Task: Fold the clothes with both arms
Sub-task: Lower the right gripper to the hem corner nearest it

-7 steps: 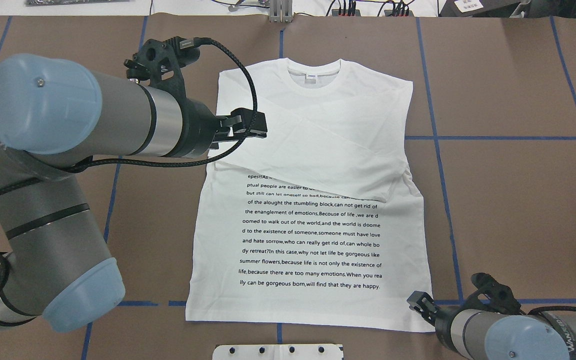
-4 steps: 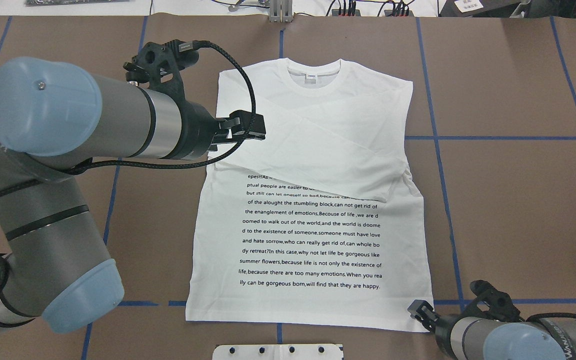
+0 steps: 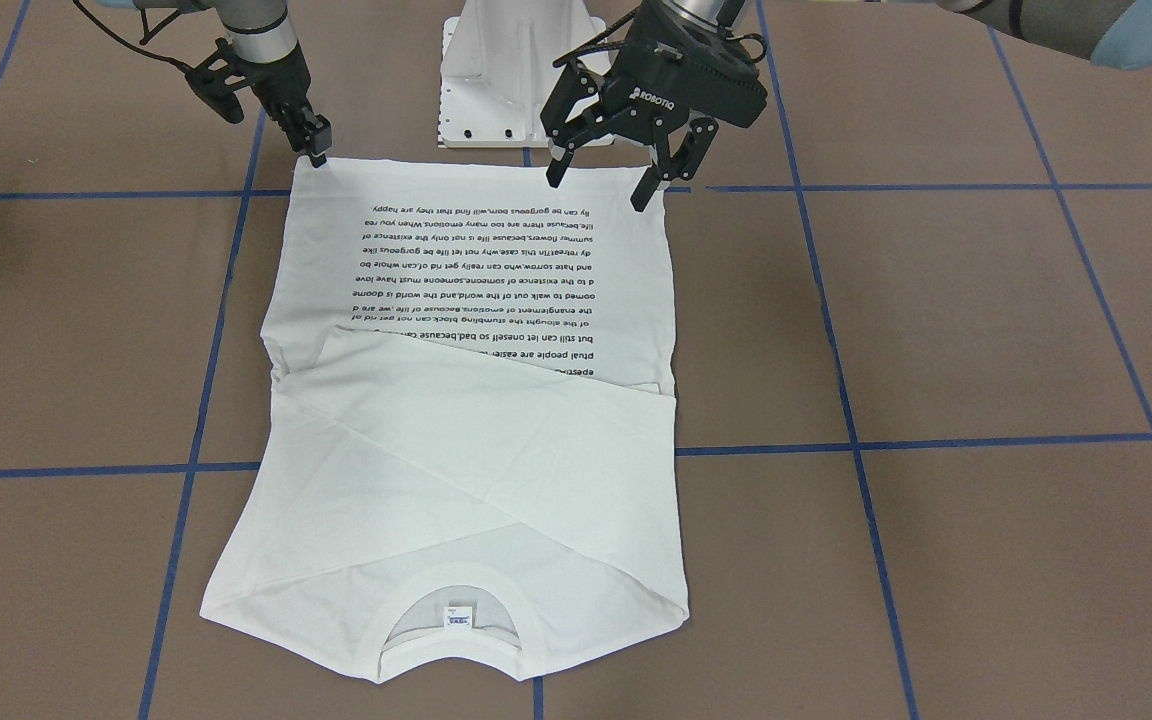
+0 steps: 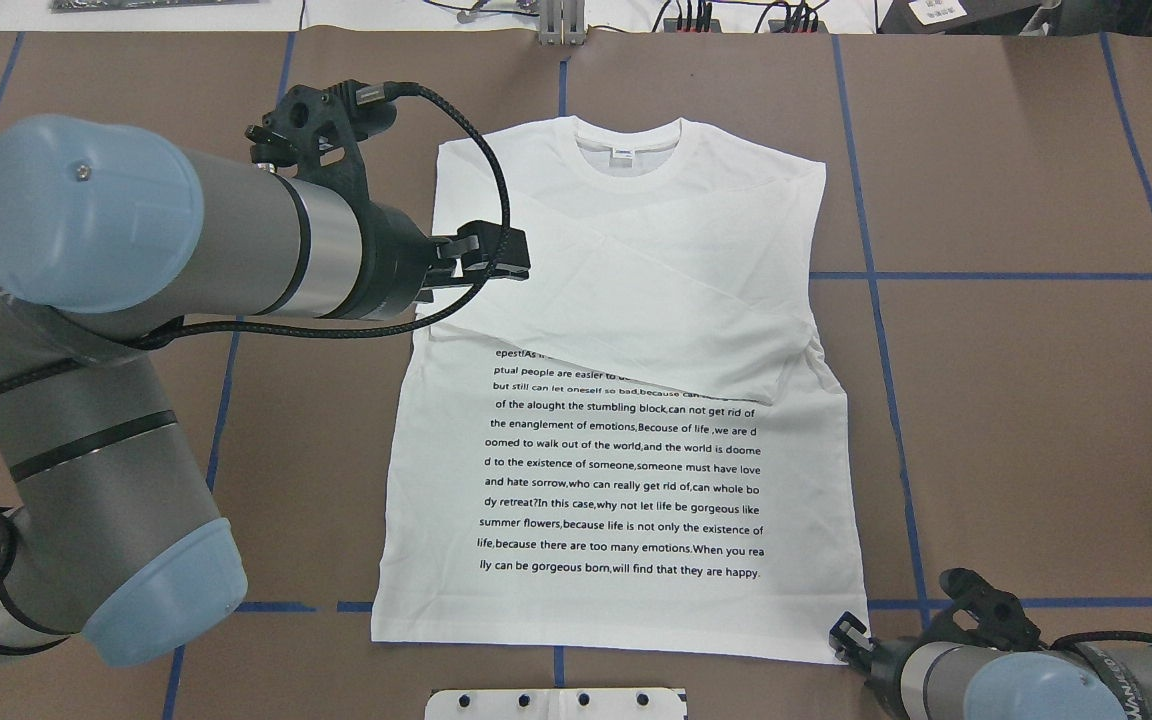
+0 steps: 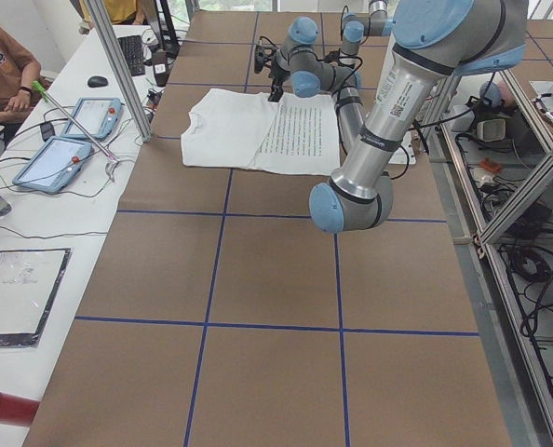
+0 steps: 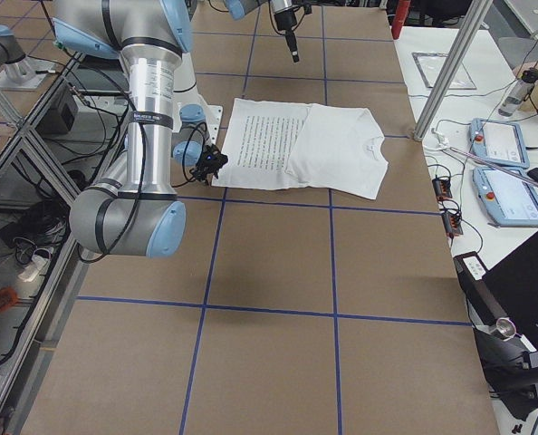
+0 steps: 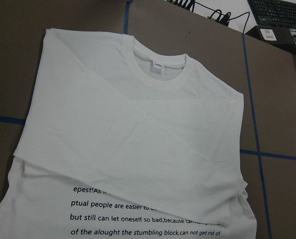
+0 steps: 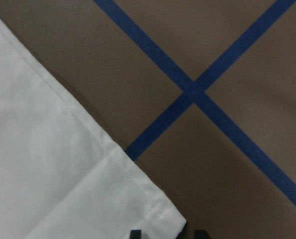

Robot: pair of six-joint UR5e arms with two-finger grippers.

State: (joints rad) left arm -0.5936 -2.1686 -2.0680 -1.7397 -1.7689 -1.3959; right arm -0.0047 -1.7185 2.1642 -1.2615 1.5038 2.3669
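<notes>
Brown table surface (image 4: 1036, 430) ruled into squares by blue tape lines (image 4: 1016, 276). Nearest the robot, the white pedestal plate (image 4: 556, 703) sits just short of the hem of the white long-sleeved shirt (image 4: 626, 600), which lies flat with its printed side up.

The right gripper (image 4: 844, 634) is low at the hem's right corner. Its jaws are fairly wide open around that corner and hold nothing.

Farther on, the text block (image 4: 626, 470) runs up to the folded sleeves (image 4: 656, 290), which are crossed over the chest.

The left gripper (image 3: 596, 190) hangs above the shirt's left edge, jaws wide apart and empty.

The neck label (image 7: 158, 65) marks the far collar. Bare table lies on both sides of the shirt. Cables (image 4: 696, 15) line the far edge. On a side bench lie tablets (image 6: 498, 142), and a seated person (image 5: 2, 74) is there.
</notes>
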